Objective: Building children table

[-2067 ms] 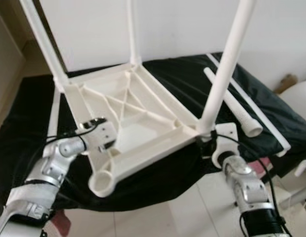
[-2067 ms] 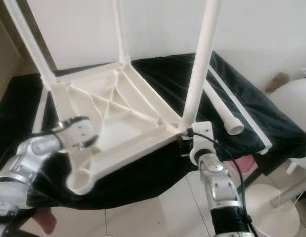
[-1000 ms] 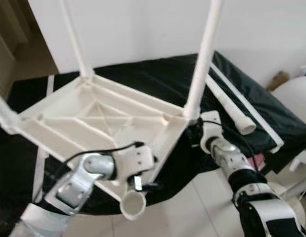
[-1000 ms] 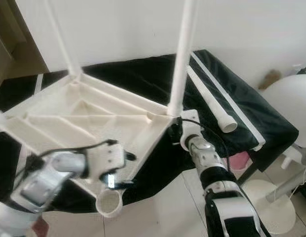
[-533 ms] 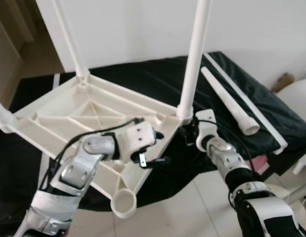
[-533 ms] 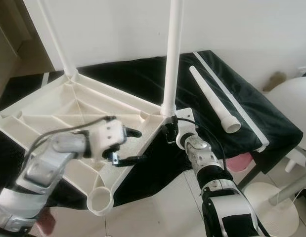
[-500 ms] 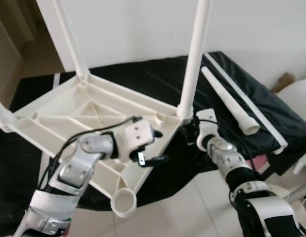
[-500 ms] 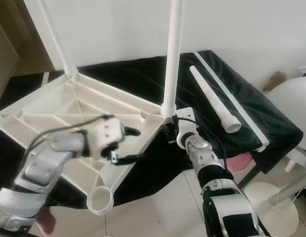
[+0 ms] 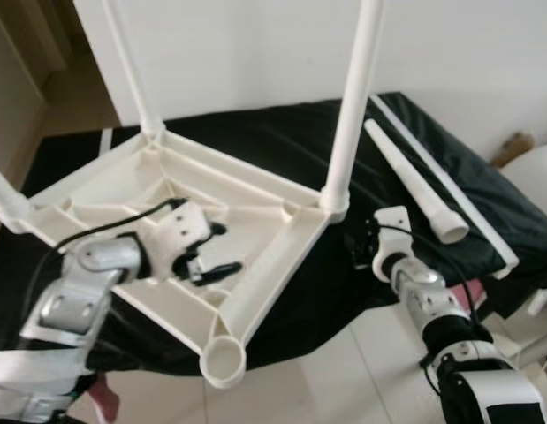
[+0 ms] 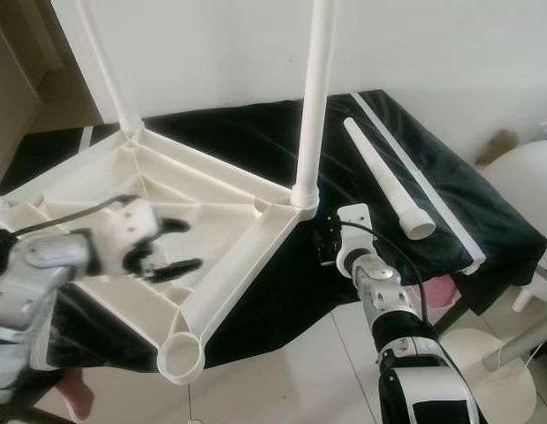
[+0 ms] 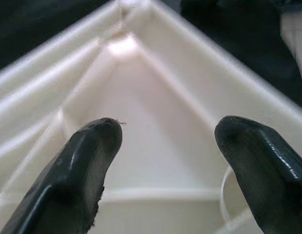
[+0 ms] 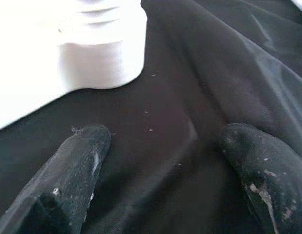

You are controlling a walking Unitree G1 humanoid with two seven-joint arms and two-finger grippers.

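The white plastic children's table top [image 9: 167, 230] lies upside down on a surface draped in black cloth [image 9: 282, 146], its ribbed underside facing up. 3 white tubular legs stand in its corner sockets: the right leg [image 9: 348, 106], the far leg [image 9: 132, 71] and the left leg [image 9: 3, 199]. All 3 are cut off by the picture edges, so their upper ends cannot be seen. The near corner socket [image 9: 223, 360] is an open ring with no leg in it and overhangs the near edge of the cloth.

A loose white tapered leg [image 9: 413, 181] lies on the cloth to the right of the table top, apart from it, with its wide open end toward the near side. Just beyond it a thin white strip [image 9: 450, 190] runs along the cloth. A rounded white object [image 9: 534, 172] at the far right edge is cut off and cannot be identified.

The left end effector [image 9: 211, 252] is reached in over the ribbed underside, near the middle of the table top, with its 2 black fingers spread apart and nothing between them; in the left wrist view the left end effector [image 11: 165, 146] faces an inner corner of the ribs.

The right end effector [image 12: 165, 161] points at the black cloth just near of the socket holding the right leg, its fingers parted wide and holding nothing. The right forearm is bent up from the lower right; in the head views the fingers themselves are hard to make out against the dark cloth.
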